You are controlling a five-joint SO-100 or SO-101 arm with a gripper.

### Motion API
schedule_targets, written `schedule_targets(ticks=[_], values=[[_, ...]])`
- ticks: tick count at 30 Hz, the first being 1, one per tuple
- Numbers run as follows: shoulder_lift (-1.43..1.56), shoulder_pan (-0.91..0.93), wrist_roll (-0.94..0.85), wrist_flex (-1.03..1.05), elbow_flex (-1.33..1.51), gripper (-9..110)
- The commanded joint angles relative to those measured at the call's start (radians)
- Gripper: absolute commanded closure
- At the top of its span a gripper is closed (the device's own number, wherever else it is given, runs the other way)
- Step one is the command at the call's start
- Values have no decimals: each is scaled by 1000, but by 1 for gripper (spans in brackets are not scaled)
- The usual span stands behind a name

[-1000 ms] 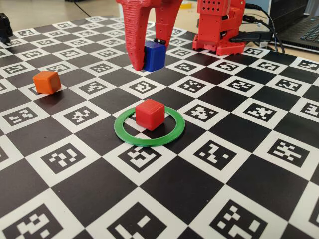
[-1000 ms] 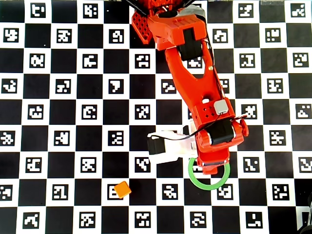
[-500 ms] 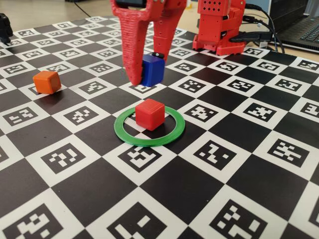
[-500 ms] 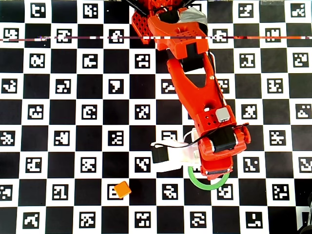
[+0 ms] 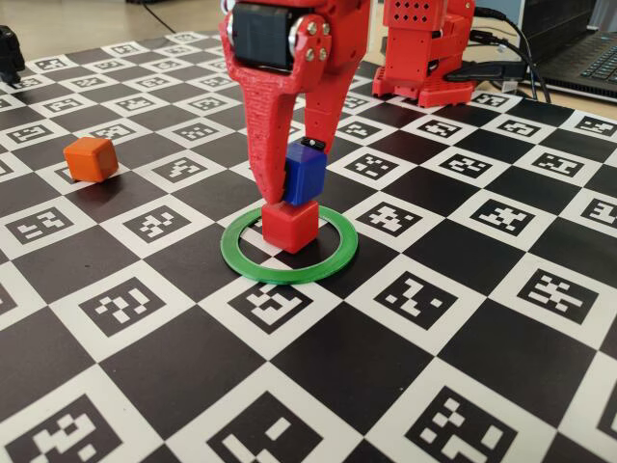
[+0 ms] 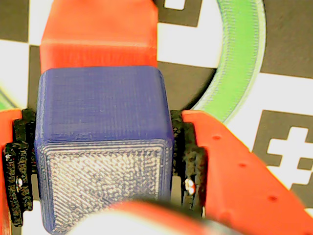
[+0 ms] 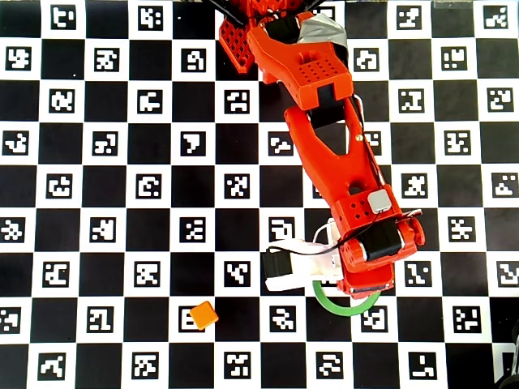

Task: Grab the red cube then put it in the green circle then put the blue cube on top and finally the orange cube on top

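The red cube [image 5: 289, 228] sits inside the green circle [image 5: 249, 262] on the checkered board. Directly over it is the blue cube [image 5: 306, 175], set slightly to the right; its underside is at the red cube's top, and I cannot tell whether they touch. My gripper [image 5: 293, 181] is shut on the blue cube. In the wrist view the blue cube [image 6: 102, 147] is clamped between the black pads [image 6: 188, 161], with the red cube [image 6: 98, 29] and the green circle [image 6: 244, 63] below. The orange cube [image 5: 92, 158] lies apart at the left. Overhead, the arm hides both stacked cubes; the green circle [image 7: 345, 311] and orange cube [image 7: 203, 314] show.
The arm's red base [image 5: 424, 48] stands at the back of the board with cables beside it. A laptop [image 5: 588, 58] is at the back right, off the board. A dark object [image 5: 8, 53] sits at the far left edge.
The gripper has carried the blue cube forward and down, from behind the green circle to right above the red cube. The red and orange cubes have not moved.
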Motion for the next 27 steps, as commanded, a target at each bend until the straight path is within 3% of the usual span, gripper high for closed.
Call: schedule_targets(ticks=[1, 27], values=[[44, 8, 2, -8, -86, 92], [17, 15, 2, -12, -69, 92]])
